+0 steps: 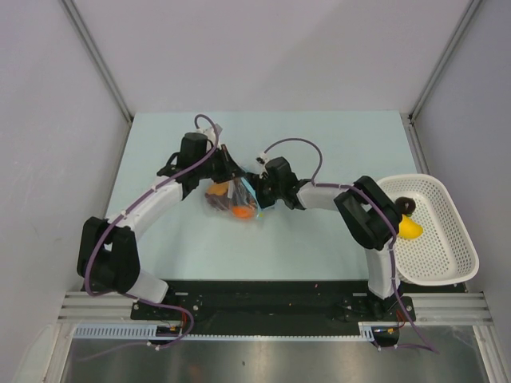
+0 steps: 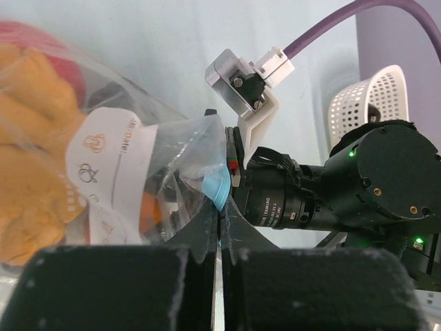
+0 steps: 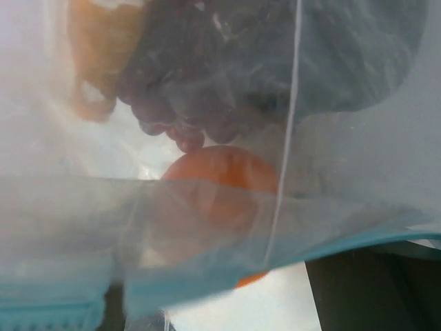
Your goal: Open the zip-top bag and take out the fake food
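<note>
The zip-top bag (image 1: 235, 199) is held between both arms at the table's centre, with its teal zip strip (image 2: 217, 187) bunched up. My left gripper (image 2: 220, 234) is shut on the bag's plastic at the strip. Inside the bag I see an orange ball (image 3: 220, 186), dark purple pieces (image 3: 200, 89), a lumpy yellow-orange fruit (image 2: 27, 152) and a red piece (image 2: 34, 34). My right gripper (image 3: 213, 303) is pressed against the bag's mouth with its fingers (image 3: 372, 289) apart, and plastic drapes across them. The orange ball lies just ahead of it.
A white perforated basket (image 1: 447, 263) stands at the right table edge. It holds a yellow fruit (image 1: 409, 229) and a dark piece (image 1: 405, 205). The right arm's wrist (image 2: 372, 179) sits close beside my left fingers. Grey walls enclose the table.
</note>
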Action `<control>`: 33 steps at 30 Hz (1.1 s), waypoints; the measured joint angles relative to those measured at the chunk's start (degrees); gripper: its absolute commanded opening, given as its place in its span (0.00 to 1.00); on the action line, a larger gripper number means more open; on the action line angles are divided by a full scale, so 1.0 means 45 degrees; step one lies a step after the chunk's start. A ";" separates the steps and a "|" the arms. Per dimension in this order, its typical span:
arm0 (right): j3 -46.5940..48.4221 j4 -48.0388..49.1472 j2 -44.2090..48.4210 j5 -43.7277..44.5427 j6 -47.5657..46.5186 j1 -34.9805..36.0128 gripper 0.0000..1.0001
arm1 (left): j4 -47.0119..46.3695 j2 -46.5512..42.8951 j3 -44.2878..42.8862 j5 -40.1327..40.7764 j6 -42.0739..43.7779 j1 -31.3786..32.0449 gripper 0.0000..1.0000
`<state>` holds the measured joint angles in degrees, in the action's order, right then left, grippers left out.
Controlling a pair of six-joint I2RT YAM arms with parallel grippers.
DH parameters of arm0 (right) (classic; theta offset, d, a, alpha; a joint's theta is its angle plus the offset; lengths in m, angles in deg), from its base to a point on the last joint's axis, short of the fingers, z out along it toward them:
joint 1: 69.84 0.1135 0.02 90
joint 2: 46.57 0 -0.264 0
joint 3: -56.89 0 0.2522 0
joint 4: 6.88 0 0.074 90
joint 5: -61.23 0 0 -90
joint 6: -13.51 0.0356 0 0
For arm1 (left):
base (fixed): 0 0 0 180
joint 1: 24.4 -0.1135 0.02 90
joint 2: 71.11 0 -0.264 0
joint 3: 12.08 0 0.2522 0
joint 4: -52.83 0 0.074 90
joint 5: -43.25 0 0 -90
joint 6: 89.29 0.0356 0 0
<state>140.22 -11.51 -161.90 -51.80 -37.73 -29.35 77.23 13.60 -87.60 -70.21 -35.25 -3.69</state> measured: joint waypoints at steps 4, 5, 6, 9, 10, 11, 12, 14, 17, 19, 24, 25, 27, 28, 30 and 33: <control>0.0053 0.0223 -0.0311 -0.0083 0.0010 0.0092 0.82 | 0.0000 -0.0015 0.0155 0.0073 0.0005 0.0034 0.00; 0.0073 0.0228 -0.0316 -0.0058 -0.0058 0.0117 0.80 | -0.0097 -0.0029 0.0155 0.0034 -0.0005 0.0044 0.00; 0.0073 0.0209 -0.0316 -0.0044 -0.0058 0.0155 0.74 | -0.0126 -0.0029 0.0155 0.0000 -0.0005 0.0073 0.00; 0.0078 0.0199 -0.0321 -0.0015 -0.0301 0.0350 0.58 | -0.0325 -0.0029 0.0277 -0.0121 0.0000 0.0194 0.00; 0.0078 0.0160 -0.0316 0.0019 -0.0316 0.0427 0.54 | -0.0355 -0.0029 0.0325 -0.0160 0.0005 0.0228 0.00; 0.0092 0.0102 -0.0287 0.0049 -0.0369 0.0457 0.51 | -0.0379 -0.0029 0.0369 -0.0170 0.0005 0.0243 0.00; 0.0092 -0.0034 -0.0219 0.0087 -0.0389 0.0452 0.46 | -0.0398 -0.0029 0.0418 -0.0175 0.0019 0.0243 0.00; 0.0092 -0.0563 0.0039 0.0282 -0.0427 0.0423 0.45 | -0.0442 -0.0029 0.0495 -0.0180 0.0087 0.0248 0.00; 0.0092 -0.1384 0.0500 0.0505 -0.0578 0.0291 0.45 | -0.0729 -0.0180 0.0612 -0.0321 0.0121 0.0311 0.00; 0.0092 -0.1831 0.0806 0.0559 -0.0636 0.0151 0.45 | -0.0976 -0.0364 0.0733 -0.0500 0.0141 0.0350 0.00; 0.0092 -0.2497 0.1447 0.0529 -0.0792 -0.0461 0.45 | -0.1438 -0.0719 0.1010 -0.0738 0.0257 0.0364 0.00; 0.0092 -0.2492 0.1583 0.0525 -0.0797 -0.0607 0.45 | -0.1384 -0.0719 0.1088 -0.0695 0.0330 0.0311 0.00; 0.0092 -0.2540 0.2016 0.0495 -0.0806 -0.0986 0.46 | -0.1171 -0.0704 0.1253 -0.0612 0.0355 0.0223 0.00; 0.0092 -0.2540 0.2254 0.0461 -0.0806 -0.1156 0.47 | -0.1044 -0.0704 0.1307 -0.0578 0.0359 0.0214 0.00; 0.0092 -0.2550 0.2574 0.0427 -0.0826 -0.1438 0.48 | -0.0884 -0.0699 0.1321 -0.0578 0.0384 0.0194 0.00; 0.0097 -0.2705 0.2885 0.0350 -0.1020 -0.1632 0.47 | -0.0865 -0.0699 0.1316 -0.0583 0.0437 0.0112 0.00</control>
<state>140.65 -23.69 -148.92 -50.22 -42.32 -36.69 73.34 10.45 -81.68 -72.84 -33.29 -3.18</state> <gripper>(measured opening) 0.765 0.005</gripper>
